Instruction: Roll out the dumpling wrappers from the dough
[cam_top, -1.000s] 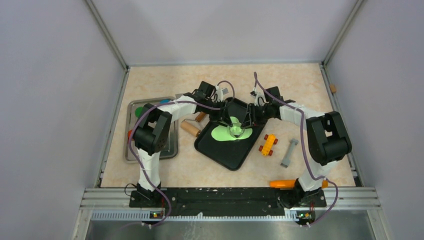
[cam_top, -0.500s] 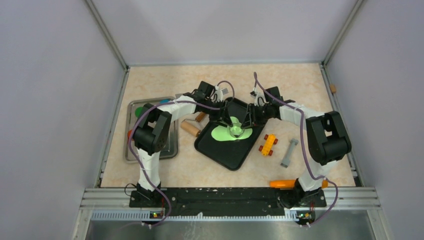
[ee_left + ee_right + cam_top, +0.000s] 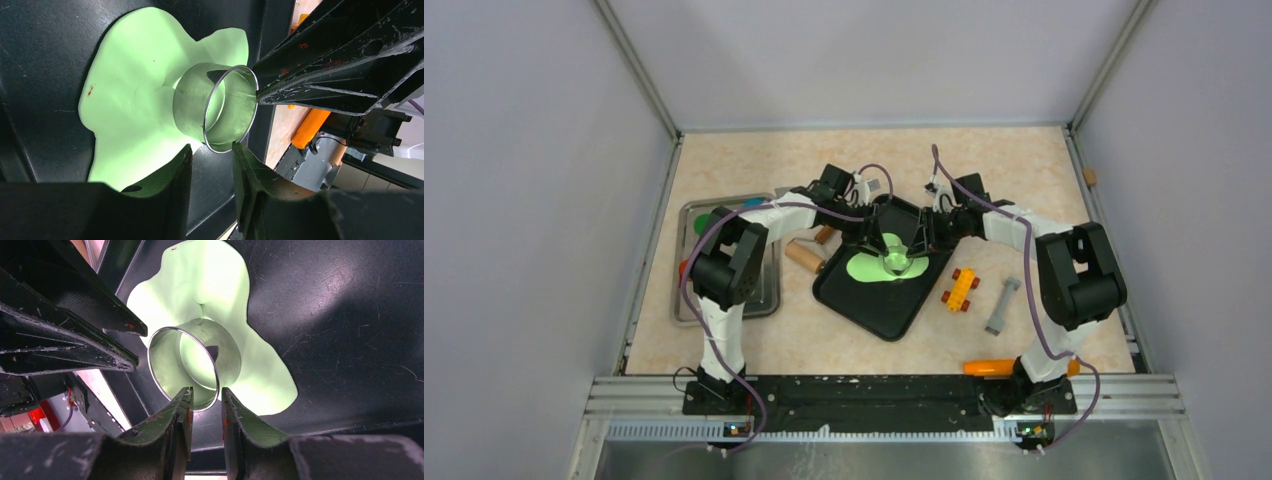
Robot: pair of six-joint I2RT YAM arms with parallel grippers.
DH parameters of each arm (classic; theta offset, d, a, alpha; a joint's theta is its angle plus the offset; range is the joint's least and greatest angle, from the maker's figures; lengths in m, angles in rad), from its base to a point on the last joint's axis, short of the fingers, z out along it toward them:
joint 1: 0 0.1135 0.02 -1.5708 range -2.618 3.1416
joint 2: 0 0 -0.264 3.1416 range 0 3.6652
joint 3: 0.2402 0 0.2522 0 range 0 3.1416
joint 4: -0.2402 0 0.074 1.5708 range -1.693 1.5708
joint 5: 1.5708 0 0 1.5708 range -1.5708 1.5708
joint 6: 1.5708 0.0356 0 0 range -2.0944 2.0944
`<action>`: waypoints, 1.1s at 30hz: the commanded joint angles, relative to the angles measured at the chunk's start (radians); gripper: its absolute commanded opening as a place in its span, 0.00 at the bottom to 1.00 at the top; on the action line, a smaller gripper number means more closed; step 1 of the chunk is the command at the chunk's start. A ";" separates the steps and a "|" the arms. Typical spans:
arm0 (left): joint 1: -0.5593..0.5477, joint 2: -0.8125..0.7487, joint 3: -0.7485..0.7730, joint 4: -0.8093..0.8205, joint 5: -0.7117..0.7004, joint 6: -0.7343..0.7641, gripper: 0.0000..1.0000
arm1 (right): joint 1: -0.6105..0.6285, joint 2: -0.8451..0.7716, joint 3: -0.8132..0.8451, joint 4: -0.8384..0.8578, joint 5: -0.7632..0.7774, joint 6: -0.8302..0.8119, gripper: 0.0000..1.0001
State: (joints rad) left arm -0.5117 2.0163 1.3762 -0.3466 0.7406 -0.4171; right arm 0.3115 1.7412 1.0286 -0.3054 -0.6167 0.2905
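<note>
The dough (image 3: 864, 267) (image 3: 135, 90) (image 3: 210, 280) lies rolled flat as a lime-green sheet on the black tray (image 3: 884, 310). A metal ring cutter (image 3: 894, 262) (image 3: 215, 107) (image 3: 187, 365) stands pressed into it, with green dough showing inside. My left gripper (image 3: 886, 245) (image 3: 212, 149) reaches in from the left and is open, its fingertips astride the ring's rim. From the right, my right gripper (image 3: 914, 248) (image 3: 206, 392) also stands open, with the ring's wall in the gap. Separate dumpling wrappers are out of view.
A metal tray (image 3: 764, 290) with coloured discs sits at the left, partly under my left arm. A wooden rolling pin (image 3: 807, 256) lies beside the black tray. A yellow toy car with red wheels, a grey piece (image 3: 1002, 305) and an orange tool (image 3: 992, 367) lie to the right.
</note>
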 commanded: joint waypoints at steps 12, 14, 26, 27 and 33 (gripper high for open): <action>-0.017 -0.001 0.020 -0.012 -0.028 0.018 0.36 | 0.003 0.013 0.010 0.017 0.020 0.000 0.26; -0.017 0.002 0.026 -0.015 -0.027 0.021 0.34 | 0.002 0.015 0.010 0.022 0.017 0.004 0.24; -0.023 0.010 0.046 -0.015 -0.002 0.034 0.16 | 0.002 0.015 0.020 0.024 0.002 0.017 0.13; -0.023 0.009 0.048 -0.015 -0.002 0.034 0.15 | 0.003 0.012 0.021 0.022 0.000 0.018 0.12; -0.025 0.001 0.063 -0.014 -0.007 0.032 0.10 | 0.003 0.002 0.027 0.019 -0.007 0.023 0.09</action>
State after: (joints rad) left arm -0.5304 2.0209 1.3956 -0.3733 0.7181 -0.3939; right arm 0.3111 1.7573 1.0283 -0.3035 -0.6018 0.3004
